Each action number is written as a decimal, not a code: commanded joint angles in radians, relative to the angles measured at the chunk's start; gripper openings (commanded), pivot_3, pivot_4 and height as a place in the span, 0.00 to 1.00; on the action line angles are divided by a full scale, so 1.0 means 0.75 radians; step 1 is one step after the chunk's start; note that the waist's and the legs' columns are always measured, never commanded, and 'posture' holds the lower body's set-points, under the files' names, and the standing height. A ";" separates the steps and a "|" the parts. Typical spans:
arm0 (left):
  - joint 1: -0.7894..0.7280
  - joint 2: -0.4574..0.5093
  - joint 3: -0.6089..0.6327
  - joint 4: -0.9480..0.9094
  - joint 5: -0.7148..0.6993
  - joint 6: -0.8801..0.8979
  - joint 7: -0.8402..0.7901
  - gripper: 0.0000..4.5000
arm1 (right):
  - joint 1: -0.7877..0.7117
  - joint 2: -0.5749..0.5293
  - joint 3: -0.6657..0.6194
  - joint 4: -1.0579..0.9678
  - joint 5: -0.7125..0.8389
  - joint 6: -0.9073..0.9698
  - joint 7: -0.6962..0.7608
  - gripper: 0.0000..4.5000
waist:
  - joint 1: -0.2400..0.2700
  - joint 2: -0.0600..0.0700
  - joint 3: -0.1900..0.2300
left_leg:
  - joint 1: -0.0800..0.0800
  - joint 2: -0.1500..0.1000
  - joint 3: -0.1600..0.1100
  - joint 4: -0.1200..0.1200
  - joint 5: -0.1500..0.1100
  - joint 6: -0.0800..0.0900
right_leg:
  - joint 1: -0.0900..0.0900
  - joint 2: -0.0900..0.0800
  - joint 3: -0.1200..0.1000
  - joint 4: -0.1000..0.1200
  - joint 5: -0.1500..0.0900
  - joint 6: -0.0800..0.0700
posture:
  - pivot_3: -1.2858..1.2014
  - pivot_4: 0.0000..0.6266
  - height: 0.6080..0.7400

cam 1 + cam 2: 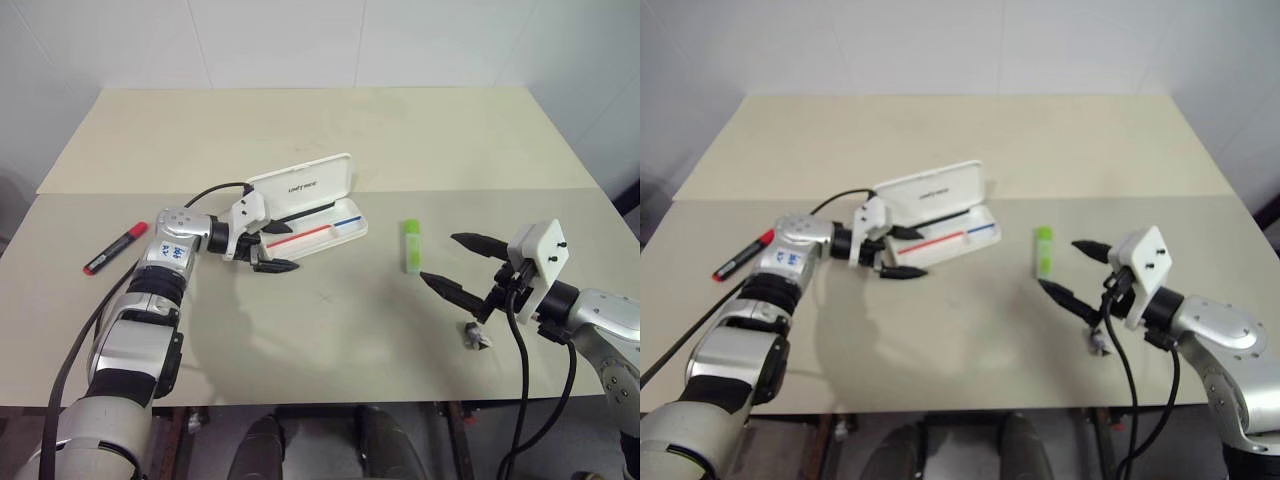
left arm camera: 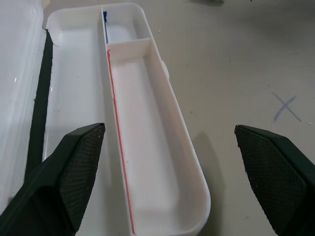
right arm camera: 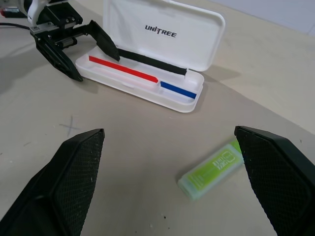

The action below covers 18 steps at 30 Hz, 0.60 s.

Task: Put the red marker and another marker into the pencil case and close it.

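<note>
Head view: the pencil case [image 1: 318,213], a flat white glossy plastic box with rounded corners, lies open near the middle of the beige matte desk [image 1: 300,120], lid propped up toward the far edge. The left gripper [image 1: 271,248] stands at the case's left end, its black tapered fingers spread wide and empty, one over the tray, one just outside it. The red marker [image 1: 115,248], a slim black barrel with red cap, lies near the desk's left edge, well apart from the case. The light-green highlighter [image 1: 411,245], short and flat-sided, lies right of the case. The right gripper [image 1: 455,262] hovers toward the right edge, jaws wide, holding nothing.

Left wrist view: knurled fingertips [image 2: 81,162] flank the tray's smooth empty long compartment.

Right wrist view: the highlighter's translucent cap is visible between the textured pads [image 3: 74,177]
</note>
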<state>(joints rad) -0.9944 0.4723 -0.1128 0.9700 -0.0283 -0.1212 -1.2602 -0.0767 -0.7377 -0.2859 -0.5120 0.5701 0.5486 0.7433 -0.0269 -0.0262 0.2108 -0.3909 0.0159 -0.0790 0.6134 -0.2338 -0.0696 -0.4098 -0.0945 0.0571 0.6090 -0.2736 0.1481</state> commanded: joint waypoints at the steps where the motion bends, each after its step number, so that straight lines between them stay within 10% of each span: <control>1: 0.012 0.016 0.008 -0.120 -0.020 0.017 -0.031 1.00 | -0.025 -0.021 -0.010 -0.010 -0.004 -0.019 0.002 1.00 | 0.001 0.000 0.000 | 0.000 0.000 0.000 0.000 0.000 0.000 | 0.000 0.000 0.000 0.000 0.000 0.000 | 0.52 0.24 1.00; 18: 0.142 0.007 -0.055 -0.305 0.008 0.161 -0.015 1.00 | -0.046 -0.016 0.009 0.011 -0.029 -0.025 0.005 1.00 | 0.001 0.000 0.000 | 0.000 0.000 0.000 0.000 0.000 0.000 | 0.000 0.000 0.001 0.001 0.000 0.000 | 0.52 0.24 1.00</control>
<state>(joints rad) -0.8927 0.4755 -0.1462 0.7569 -0.0296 -0.0033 -1.2736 -0.1042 -0.7417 -0.2779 -0.4839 0.5490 0.5472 0.7464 -0.0262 -0.0262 0.2108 -0.3907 0.0159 -0.0788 0.6136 -0.2338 -0.0696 -0.4097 -0.0945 0.0576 0.6094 -0.2736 0.1481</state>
